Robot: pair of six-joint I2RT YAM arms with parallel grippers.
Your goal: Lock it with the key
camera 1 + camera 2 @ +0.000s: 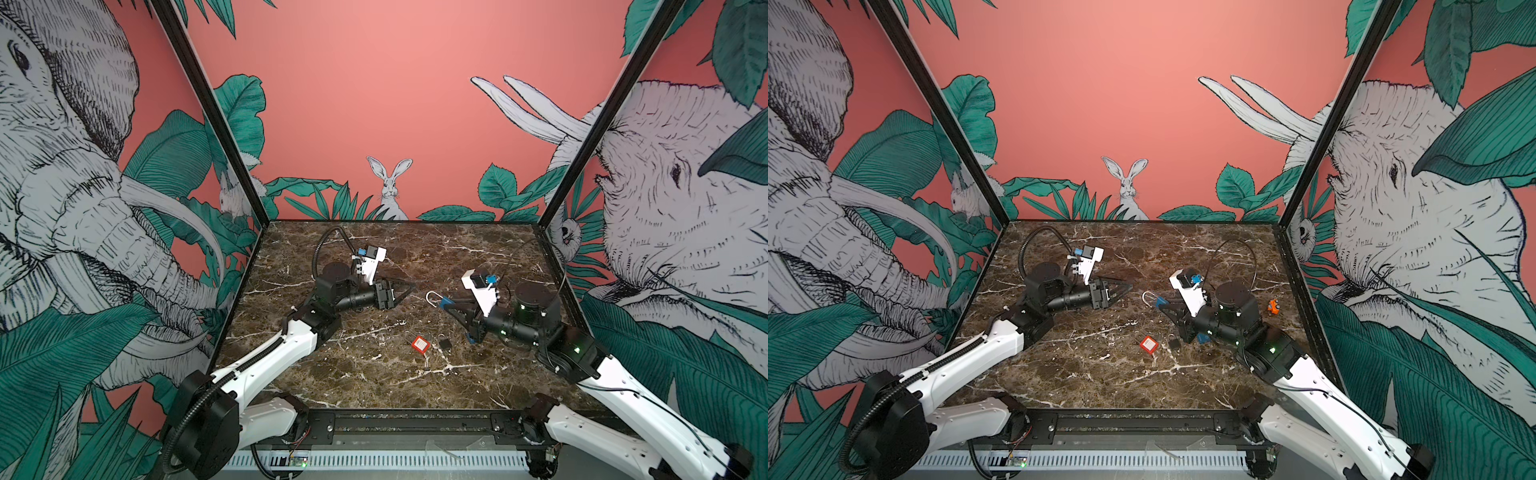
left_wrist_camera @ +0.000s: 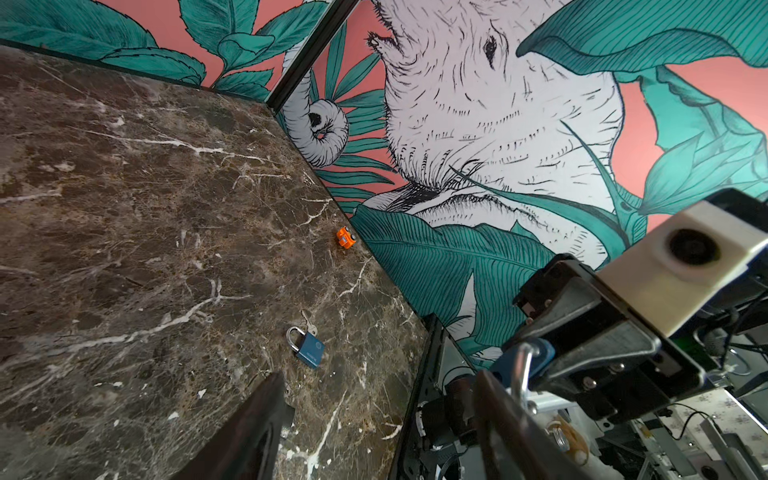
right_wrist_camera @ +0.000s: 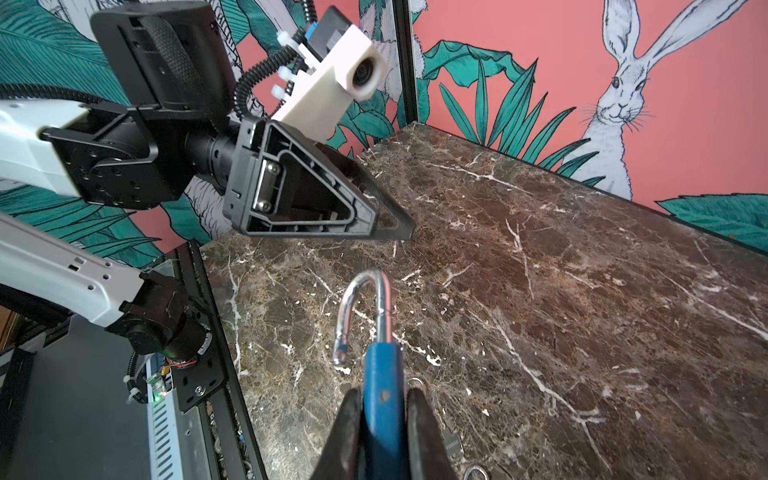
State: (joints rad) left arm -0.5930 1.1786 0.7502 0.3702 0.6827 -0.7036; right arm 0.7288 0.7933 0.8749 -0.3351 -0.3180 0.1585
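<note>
With our right gripper (image 3: 384, 401) pinching the blue padlock (image 3: 382, 365), we should square our spread, empty left gripper (image 3: 392, 224) on the open shackle (image 3: 370, 274) and press straight home.

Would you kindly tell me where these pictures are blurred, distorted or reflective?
In a top view, the wide lens splays the corner posts; in the right wrist view, the held blue padlock and the fingers of the right gripper blur near the lens, its shackle reflecting pink; in the left wrist view, the fingers of the left gripper are dark and soft.
</note>
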